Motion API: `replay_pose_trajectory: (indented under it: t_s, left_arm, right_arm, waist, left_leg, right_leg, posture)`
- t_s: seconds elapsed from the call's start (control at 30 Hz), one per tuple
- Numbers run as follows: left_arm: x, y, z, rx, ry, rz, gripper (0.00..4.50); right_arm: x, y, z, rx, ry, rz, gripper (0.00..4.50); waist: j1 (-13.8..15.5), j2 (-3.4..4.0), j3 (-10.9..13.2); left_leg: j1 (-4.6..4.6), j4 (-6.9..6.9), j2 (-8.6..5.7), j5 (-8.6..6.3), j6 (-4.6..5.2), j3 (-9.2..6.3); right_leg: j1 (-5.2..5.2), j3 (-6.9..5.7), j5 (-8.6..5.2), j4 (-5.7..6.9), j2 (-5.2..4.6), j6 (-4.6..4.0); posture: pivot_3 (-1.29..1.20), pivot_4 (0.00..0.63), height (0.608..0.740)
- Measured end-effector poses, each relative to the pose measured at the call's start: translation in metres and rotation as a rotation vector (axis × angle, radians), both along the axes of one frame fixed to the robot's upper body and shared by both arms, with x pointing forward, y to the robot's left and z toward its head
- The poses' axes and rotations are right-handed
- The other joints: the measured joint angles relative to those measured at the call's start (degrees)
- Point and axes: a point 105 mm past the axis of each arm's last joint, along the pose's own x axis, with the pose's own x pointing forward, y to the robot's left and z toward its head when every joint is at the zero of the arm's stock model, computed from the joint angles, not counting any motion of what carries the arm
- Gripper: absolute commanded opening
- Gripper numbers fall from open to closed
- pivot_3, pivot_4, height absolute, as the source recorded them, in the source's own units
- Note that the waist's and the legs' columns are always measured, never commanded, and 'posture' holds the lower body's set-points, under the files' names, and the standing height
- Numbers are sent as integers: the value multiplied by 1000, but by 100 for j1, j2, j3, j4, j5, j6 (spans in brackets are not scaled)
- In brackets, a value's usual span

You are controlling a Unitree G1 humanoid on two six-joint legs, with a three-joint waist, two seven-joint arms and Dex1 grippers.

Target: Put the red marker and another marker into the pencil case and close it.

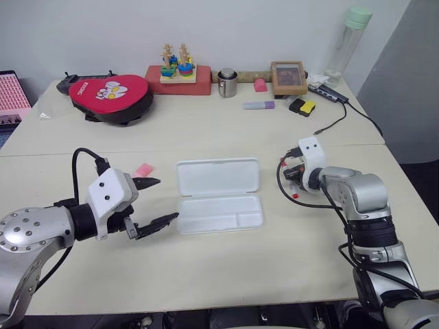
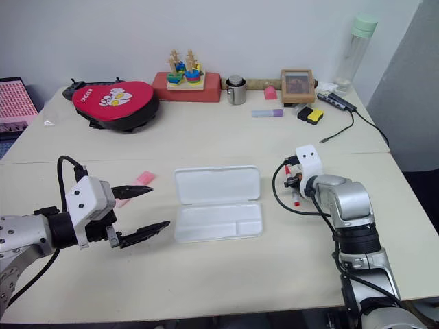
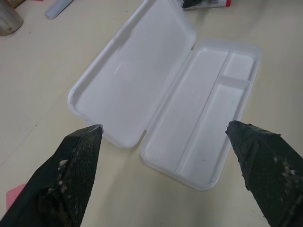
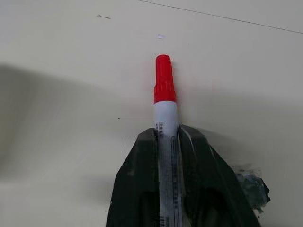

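Case [image 1: 219, 195] is plain white inside and out, sitting on a pale beige table [image 1: 206, 274]. The marker [image 4: 165, 101] has a bright red cap on a white barrel with small grey print. Highlighter [image 1: 143, 170] is pink. Gripper fingers [image 3: 78, 156] are black with whitish specks. Farther back, a red-topped black bag with a white-and-yellow cartoon print and lettering, a purple highlighter [image 1: 258, 105], plus a bottle [image 1: 348, 41] with a mint green lid.

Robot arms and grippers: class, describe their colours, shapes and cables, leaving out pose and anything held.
Both arms are silver-grey metal with rounded joints. Each gripper, left and right, has a white boxy housing with two small dark dots and two black pointed fingers. Black cables loop at each wrist.
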Motion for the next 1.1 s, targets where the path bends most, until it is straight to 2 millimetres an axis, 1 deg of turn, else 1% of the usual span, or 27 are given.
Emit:
replay_pose_trajectory:
  t_s: [0.1, 0.27, 0.33, 0.37, 0.43, 0.57, 0.7, 0.83, 0.87, 0.93, 1.0, 1.03, 1.07, 1.1]
  left_arm:
    - [0, 0, 0, 0, -2, 4, 4500]
    - [1, 0, 0, 0, -3, 6, 4500]
    - [0, 1, -1, 0, -1, 7, 4500]
    - [0, 1, -1, 0, -1, 7, 4500]
    - [0, 1, -1, 0, 2, 8, 4500]
    - [0, 1, -2, 3, 1, 8, 4500]
    - [1, 3, -2, 6, 3, 11, 4500]
    - [4, 2, -1, 5, 0, -1, 4500]
    - [4, 1, -1, 5, 4, -9, 4500]
    - [7, 2, 2, 4, -3, -10, 4500]
    - [9, 4, 3, 15, 2, -15, 4500]
    - [10, 4, 4, 18, -1, -18, 4500]
    - [10, 4, 4, 19, 0, -18, 4500]
    - [11, 4, 4, 18, 3, -23, 4500]
  right_arm:
    - [0, 0, 0, -8, -5, 7, 297]
    - [-1, 2, 3, 25, -5, 38, 296]
    - [-5, 6, 13, 57, -26, 90, 296]
    - [-8, 7, 21, 64, -44, 130, 296]
    - [-14, 6, 32, 71, -62, 180, 296]
    - [-39, 7, 56, 79, -65, 378, 296]
    - [-63, 12, 69, 89, -38, 558, 296]
    - [-90, 31, 80, 155, -25, 779, 296]
    - [-97, 41, 83, 145, -45, 864, 296]
    - [-104, 55, 82, 114, -72, 965, 296]
    - [-106, 72, 75, 62, -113, 1051, 296]
    - [-106, 84, 66, 34, -130, 1097, 296]
    - [-106, 88, 62, 24, -135, 1110, 296]
    - [-104, 94, 52, -5, -139, 1130, 296]
  waist:
    - [-4, 0, 0]
    - [-10, 1, 1]
    - [-10, 6, 4]
    - [-8, 6, 4]
    - [-1, 8, 5]
    - [13, 14, 9]
    - [22, 15, 10]
    - [20, 14, 9]
    - [16, 14, 9]
    - [6, 14, 9]
    - [-10, 11, 7]
    - [-13, 12, 8]
    - [-14, 11, 7]
    - [-13, 11, 8]
  left_leg:
    - [0, 0, 0, 0, 0, 0]
    - [-2, 0, 0, 0, 0, 0]
    - [-4, -1, 0, 0, 0, 0]
    - [-6, -1, 0, 0, 0, -1]
    - [-6, -2, 0, 0, 1, -1]
    - [-9, -1, 0, -1, 1, -2]
    - [-6, -1, 0, -1, 1, 1]
    - [-5, 1, 1, -1, 1, 1]
    - [-3, 1, 1, -1, 1, 3]
    - [-2, 1, 3, -1, 1, 2]
    - [2, 1, 4, -1, 1, 4]
    - [-4, 1, 2, -1, 1, 2]
    - [0, 1, 3, -1, 1, 3]
    - [-8, 1, 1, 0, 0, 2]
  right_leg:
    - [0, 1, -10, 1, 0, 17]
    - [-1, 1, -8, 0, 0, 13]
    - [-3, 1, -7, 0, 0, 12]
    - [-3, 0, -7, -2, 0, 12]
    - [-2, -1, -8, -4, 0, 14]
    - [-2, -2, -14, -7, -1, 22]
    - [-2, -1, -15, -7, -1, 24]
    - [-1, -2, -15, -4, 0, 24]
    - [-1, -1, -14, -4, 0, 25]
    - [-1, -4, -14, -4, 0, 25]
    - [0, -4, -14, -4, 0, 25]
    - [-3, -2, -14, -4, 0, 26]
    - [0, -2, -14, -5, 0, 26]
    - [-4, -2, -14, -7, -1, 27]
  posture:
    - [0, 150, 740]
    - [0, 150, 740]
    - [0, 150, 740]
    - [0, 150, 740]
    - [0, 150, 740]
    - [0, 150, 740]
    - [0, 150, 740]
    - [0, 150, 740]
    - [0, 150, 740]
    - [0, 150, 740]
    - [0, 150, 740]
    - [0, 150, 740]
    - [0, 150, 740]
    - [0, 150, 740]
